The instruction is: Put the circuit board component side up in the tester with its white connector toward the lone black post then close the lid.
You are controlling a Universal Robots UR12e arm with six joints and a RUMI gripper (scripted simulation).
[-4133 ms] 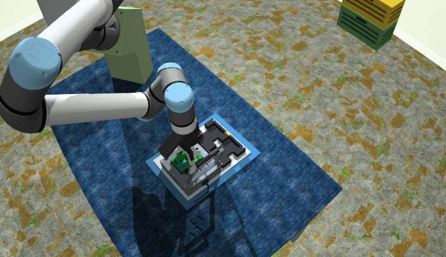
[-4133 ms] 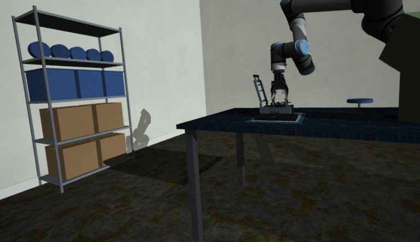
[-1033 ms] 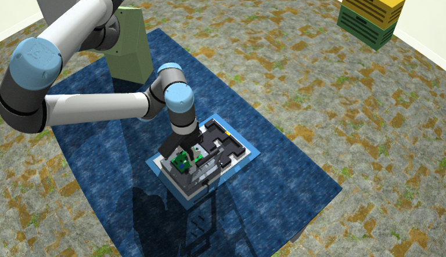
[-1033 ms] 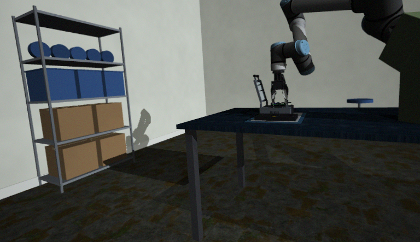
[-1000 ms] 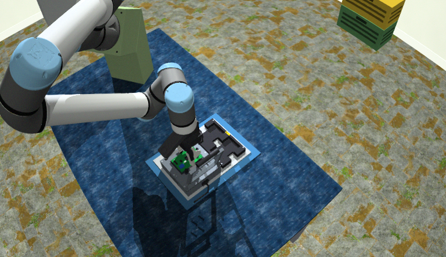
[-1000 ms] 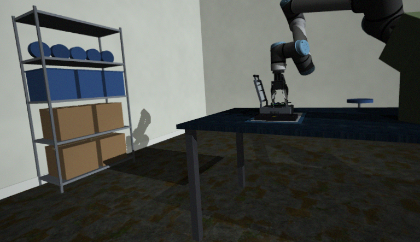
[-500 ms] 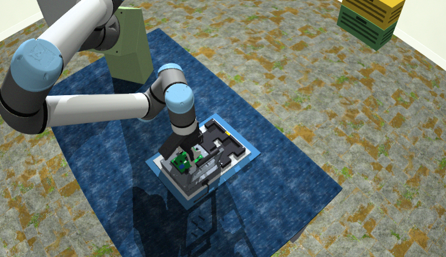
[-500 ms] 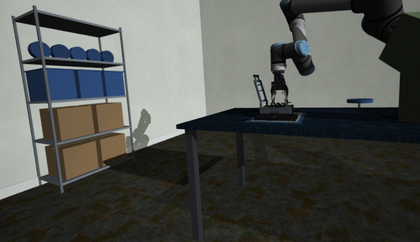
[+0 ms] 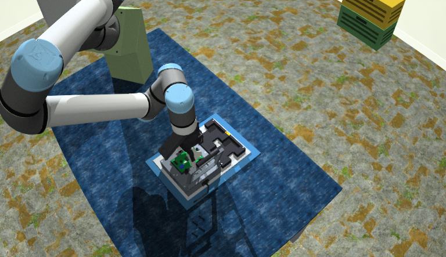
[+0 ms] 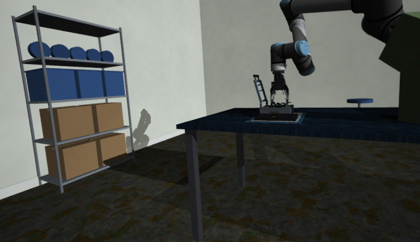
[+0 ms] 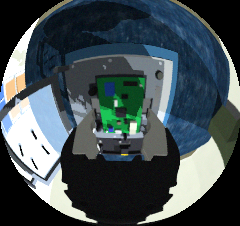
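One gripper: your gripper (image 11: 121, 123) hangs straight down over the tester (image 9: 177, 179). Its fingers stand apart, a little wider than the board. It holds nothing.
Board: the green circuit board (image 11: 120, 98) lies in the tester, right under the gripper and between its fingers. The side with the little parts faces up. It looks flat, but you cannot see the two pins from here.
Connector: there is a small white bit at the board's near end. It is too small for you to tell which way it points.
How it feels: I think the board is light, thin and stiff. It could crack, and the small parts could snap off. If you must move it, hold it by its two long bare edges and squeeze softly.
Lid: the lid (image 10: 260, 91) stands up, open, beside the gripper. Closing it is your next job.
Tray: the black tray (image 9: 226, 139) sits just beside the tester.
Bench: both sit on the blue bench (image 9: 279, 181).
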